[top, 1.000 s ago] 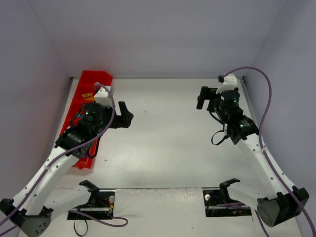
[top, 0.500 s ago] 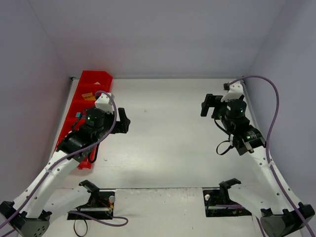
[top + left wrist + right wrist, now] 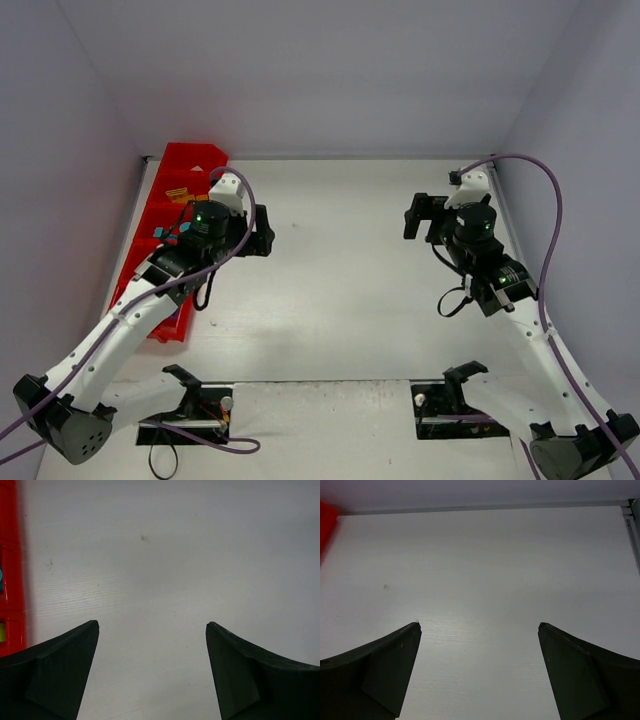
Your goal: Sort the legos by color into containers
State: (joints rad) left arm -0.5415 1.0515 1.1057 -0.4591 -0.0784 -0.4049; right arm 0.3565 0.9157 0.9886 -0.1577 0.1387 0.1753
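Observation:
The red tray (image 3: 189, 165) lies along the table's left side, partly hidden under my left arm. Orange bricks (image 3: 176, 192) and a teal brick (image 3: 160, 233) show in its compartments. My left gripper (image 3: 260, 232) is open and empty just to the right of the tray, over bare table. In the left wrist view the gripper (image 3: 152, 625) has its jaws wide apart, and the tray (image 3: 10, 580) runs down the left edge. My right gripper (image 3: 415, 215) is open and empty at the far right. In the right wrist view it (image 3: 479, 625) holds nothing. No loose brick shows on the table.
White walls close the table in at the back and on both sides. Two black brackets (image 3: 185, 380) (image 3: 462, 372) sit at the near edge by the arm bases. A corner of the tray (image 3: 325, 515) shows at the top left of the right wrist view.
My left arm has lowered its gripper a little, still beside the tray. My right arm drew back slightly, then held still. Both grippers stayed open.

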